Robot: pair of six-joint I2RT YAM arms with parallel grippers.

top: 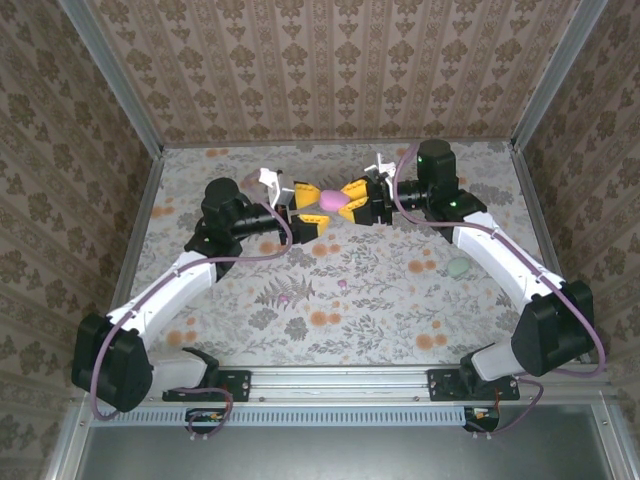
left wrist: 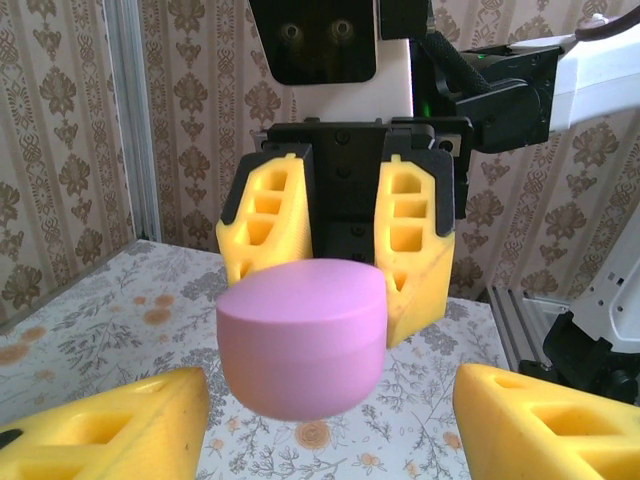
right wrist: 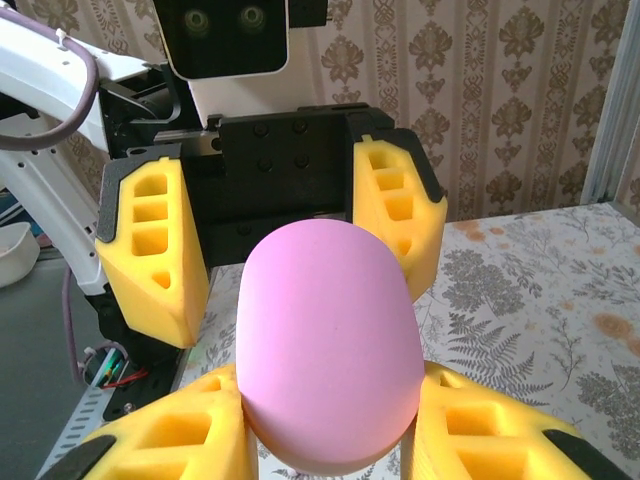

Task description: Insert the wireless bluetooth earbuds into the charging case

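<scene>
Pink charging case pinched by right claw, left claw spread.

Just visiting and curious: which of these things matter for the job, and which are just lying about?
For the job: pink case, held in the right gripper; left gripper open, facing it; two small pink bits, likely earbuds.
Lying about: pale green lump.
</scene>
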